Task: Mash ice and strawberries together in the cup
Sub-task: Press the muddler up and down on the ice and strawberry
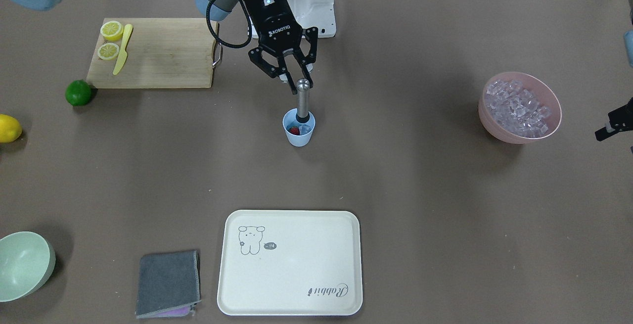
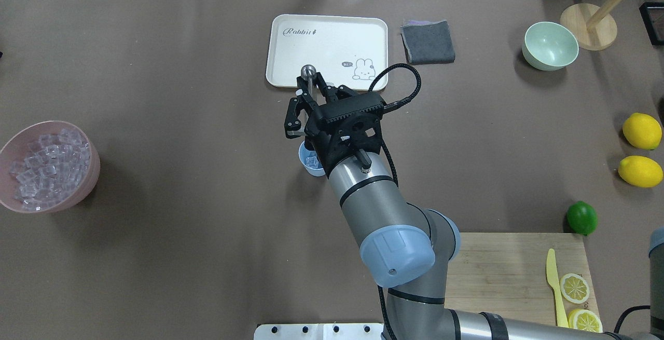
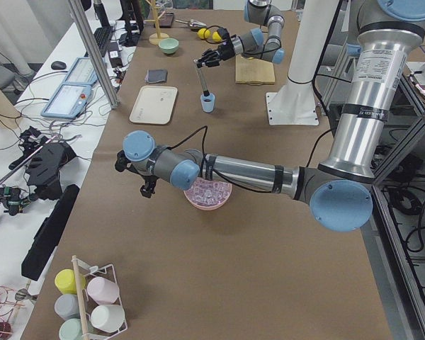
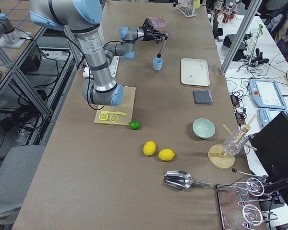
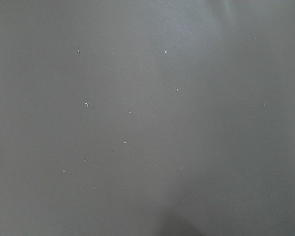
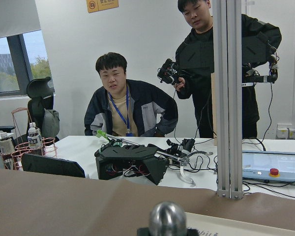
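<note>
The light blue cup (image 1: 299, 137) stands mid-table. Inside it lie a red strawberry (image 1: 294, 130) and clear ice (image 1: 306, 128). A steel muddler (image 1: 302, 101) stands in the cup, its round top up. My right gripper (image 1: 295, 74) holds the muddler near that top. In the overhead view the right gripper (image 2: 311, 96) and its wrist cover part of the cup (image 2: 306, 166). In the front view the left gripper (image 1: 613, 123) shows only as a black piece at the frame edge beside the pink bowl (image 1: 494, 126); it is open.
The pink bowl holds many ice cubes. A cutting board (image 1: 163, 57) carries two lemon halves and a yellow knife. A lime (image 1: 78, 92), a lemon (image 1: 9, 128), a white tray (image 1: 296, 284), a grey cloth (image 1: 168, 284) and a pale green bowl (image 1: 24, 264) lie around.
</note>
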Robot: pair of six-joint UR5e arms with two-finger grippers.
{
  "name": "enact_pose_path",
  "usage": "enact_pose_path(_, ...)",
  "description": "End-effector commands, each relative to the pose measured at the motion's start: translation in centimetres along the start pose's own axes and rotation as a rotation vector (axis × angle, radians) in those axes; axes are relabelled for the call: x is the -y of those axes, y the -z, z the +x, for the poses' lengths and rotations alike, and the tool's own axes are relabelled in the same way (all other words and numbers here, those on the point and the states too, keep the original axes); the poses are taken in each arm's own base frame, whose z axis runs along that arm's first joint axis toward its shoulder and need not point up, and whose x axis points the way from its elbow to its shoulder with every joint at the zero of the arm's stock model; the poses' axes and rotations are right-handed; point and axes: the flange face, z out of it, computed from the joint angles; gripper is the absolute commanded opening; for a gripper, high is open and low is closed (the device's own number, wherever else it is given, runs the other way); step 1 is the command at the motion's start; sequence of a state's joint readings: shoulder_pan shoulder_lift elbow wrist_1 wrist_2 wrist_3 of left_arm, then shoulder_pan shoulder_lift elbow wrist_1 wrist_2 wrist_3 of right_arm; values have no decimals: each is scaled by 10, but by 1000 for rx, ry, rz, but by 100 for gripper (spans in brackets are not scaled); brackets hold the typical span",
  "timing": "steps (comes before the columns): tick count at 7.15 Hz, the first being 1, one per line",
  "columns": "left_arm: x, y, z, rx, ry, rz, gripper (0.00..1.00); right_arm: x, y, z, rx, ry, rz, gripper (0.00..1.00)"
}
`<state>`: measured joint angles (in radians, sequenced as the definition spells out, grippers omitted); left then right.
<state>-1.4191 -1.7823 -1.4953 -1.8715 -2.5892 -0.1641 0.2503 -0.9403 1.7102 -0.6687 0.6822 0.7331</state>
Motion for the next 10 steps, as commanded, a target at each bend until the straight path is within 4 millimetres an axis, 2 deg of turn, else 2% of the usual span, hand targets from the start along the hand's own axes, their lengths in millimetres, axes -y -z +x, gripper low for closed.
enact_pose_path(1,-1,-1,-1,0,1,-2,97,-9,-4,3,-11,13,-8,0)
enact_pose_path(6,-1,-1,-2,2,2,-2,97,-53,-11,0,-2,16,-33,0)
enact_pose_path(9,0,0,1,1,-3,1,97,-57,-10,9,10,-6,-18,0)
enact_pose_path(10,2,0,1,3,-3,1,97,-43,-11,13,18,-15,-4,0)
